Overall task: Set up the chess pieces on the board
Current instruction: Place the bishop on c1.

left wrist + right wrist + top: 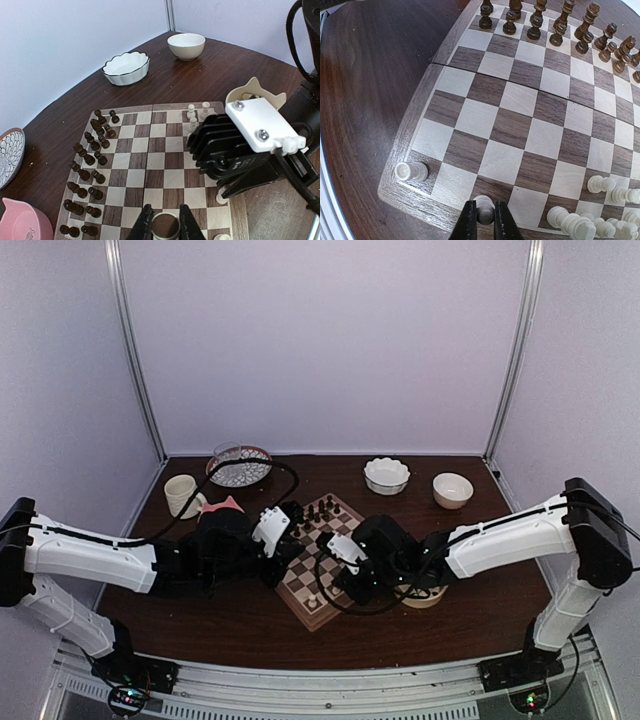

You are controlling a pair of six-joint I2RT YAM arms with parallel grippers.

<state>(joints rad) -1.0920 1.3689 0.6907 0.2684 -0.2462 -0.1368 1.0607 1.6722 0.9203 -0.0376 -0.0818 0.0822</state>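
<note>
The board (322, 558) lies mid-table between my arms, and it fills both wrist views (150, 165) (520, 130). Dark brown pieces (87, 165) line its far side. My right gripper (485, 220) (335, 585) is shut on a cream-white pawn (484, 207) that stands on a dark edge square. A cream rook (411, 171) stands on the corner square beside it, and several cream pieces (600, 212) crowd the same edge. My left gripper (165, 226) (283, 560) is shut on a cream-rimmed piece (165, 225), its brown base facing the camera, above the board's edge.
At the back are a scalloped white bowl (386, 475), a cream bowl (452, 490), a patterned plate (240, 467) and a cup (182, 495). A pink dish (225, 507) sits left of the board. A tan dish (428, 595) sits on its right under the right arm.
</note>
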